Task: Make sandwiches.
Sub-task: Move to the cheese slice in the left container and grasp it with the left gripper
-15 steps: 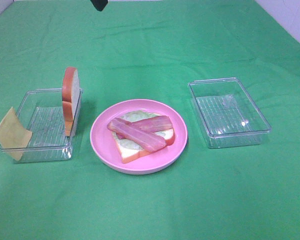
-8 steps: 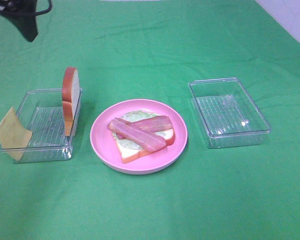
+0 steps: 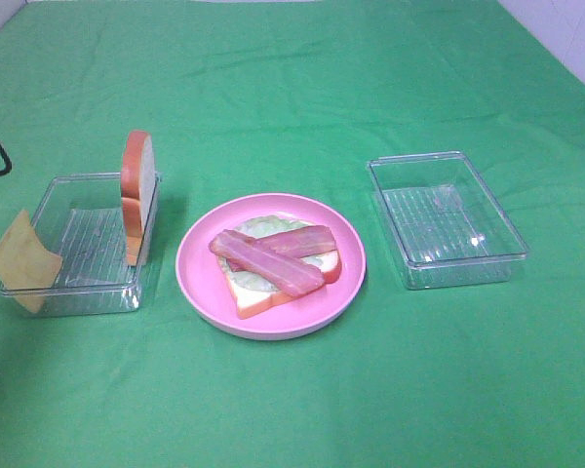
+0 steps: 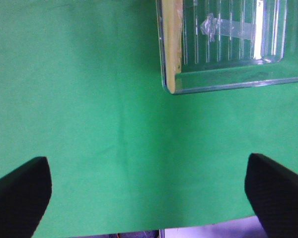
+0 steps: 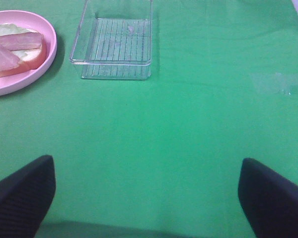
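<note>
Far left: left gripper [image 4: 146, 163], fingers spread wide with nothing between them, above bare green cloth [image 3: 292, 88] near the left clear tray [image 3: 78, 297]. Against that tray's left wall: yellow cheese slice [image 3: 24, 258], tilted, upper corner past the rim; inside or outside the wall, hard to tell. Along the same tray's right wall: white bread slice [image 3: 139, 185] with orange-brown crust, upright on edge, taller than the rim.

In the middle: round pink plate [image 3: 197, 283], apart from both trays. Flat on it: second bread slice [image 3: 258, 300], topped with a pale green lettuce leaf [image 3: 256, 227], topped in turn with two reddish-brown bacon strips [image 3: 268, 263], crossed and touching. Open-faced sandwich [image 3: 307, 261] so far, with cheese and top slice over at the left tray.

Further right: second clear tray [image 3: 463, 268], ribbed floor, well apart from the plate.

On the right: right gripper [image 5: 146, 162], fingers likewise spread wide, gripping nothing, over bare cloth, with that tray and the plate's edge in view beyond it.
</note>
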